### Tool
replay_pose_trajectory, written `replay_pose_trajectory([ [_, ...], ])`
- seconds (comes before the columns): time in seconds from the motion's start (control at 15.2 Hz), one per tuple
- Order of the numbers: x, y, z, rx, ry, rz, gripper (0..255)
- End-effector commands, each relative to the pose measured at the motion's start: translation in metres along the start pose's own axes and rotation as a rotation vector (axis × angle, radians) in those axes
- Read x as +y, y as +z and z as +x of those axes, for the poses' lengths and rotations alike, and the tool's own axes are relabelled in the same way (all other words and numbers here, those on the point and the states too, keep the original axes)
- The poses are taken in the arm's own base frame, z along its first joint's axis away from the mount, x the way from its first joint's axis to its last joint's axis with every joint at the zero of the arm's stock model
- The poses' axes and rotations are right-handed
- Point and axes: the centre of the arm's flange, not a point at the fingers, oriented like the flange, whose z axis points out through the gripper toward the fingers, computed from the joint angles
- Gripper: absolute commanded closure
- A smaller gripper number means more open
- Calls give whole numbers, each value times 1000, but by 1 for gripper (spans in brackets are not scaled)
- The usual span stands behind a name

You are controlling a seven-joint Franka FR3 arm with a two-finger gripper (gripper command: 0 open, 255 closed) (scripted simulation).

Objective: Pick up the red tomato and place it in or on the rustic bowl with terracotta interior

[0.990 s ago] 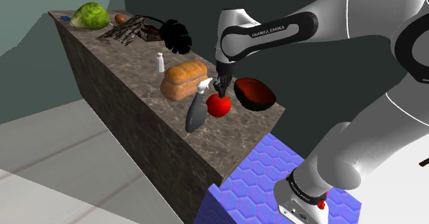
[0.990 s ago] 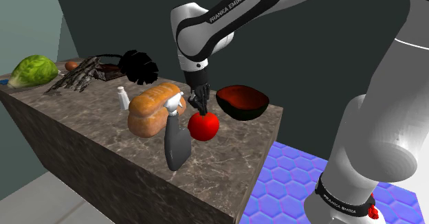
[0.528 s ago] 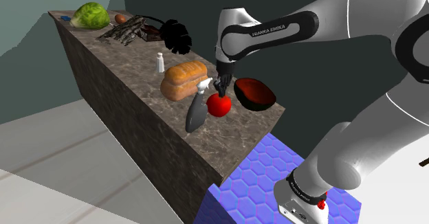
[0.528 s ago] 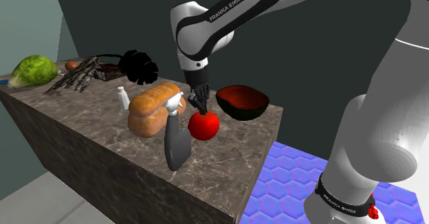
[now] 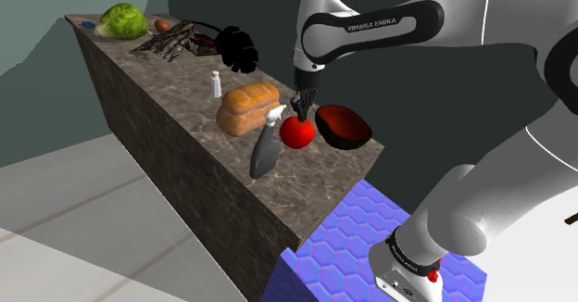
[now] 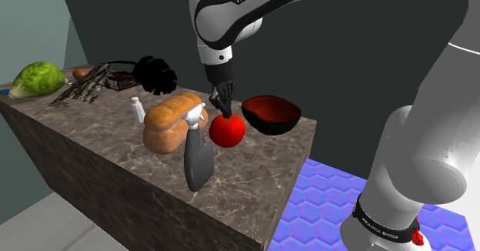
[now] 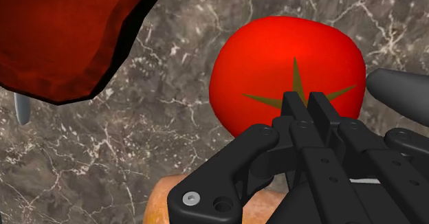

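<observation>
We find the marble-patterned counter (image 5: 176, 87) carrying every item in question, and the white arm (image 5: 370, 31) reaching down over its end nearest the stand. The bread loaf (image 5: 247, 107) and the grey spray bottle (image 5: 263, 152) crowd one side of the work zone. The open route therefore runs the other way, towards the bowl (image 5: 344, 124). That bowl is dark outside and red-brown inside. It sits upright and empty by the counter's corner, near the red tomato (image 5: 297, 132) but apart from it. The tomato hangs under the gripper (image 5: 299, 114), in our judgement just clear of the surface. The wrist view shows the black fingers drawn almost together, pinching the tomato's crown at the stem. We judge that so narrow a top hold clears the neighbours but risks a slip in transit.
</observation>
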Motion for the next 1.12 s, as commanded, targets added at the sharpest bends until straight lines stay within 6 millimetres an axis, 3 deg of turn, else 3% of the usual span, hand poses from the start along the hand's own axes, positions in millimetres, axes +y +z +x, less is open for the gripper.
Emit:
replay_pose_trajectory([
  [0.0,0,-10,-2,0,0,0,255],
  [1.06,2,-94,-13,0,0,0,255],
])
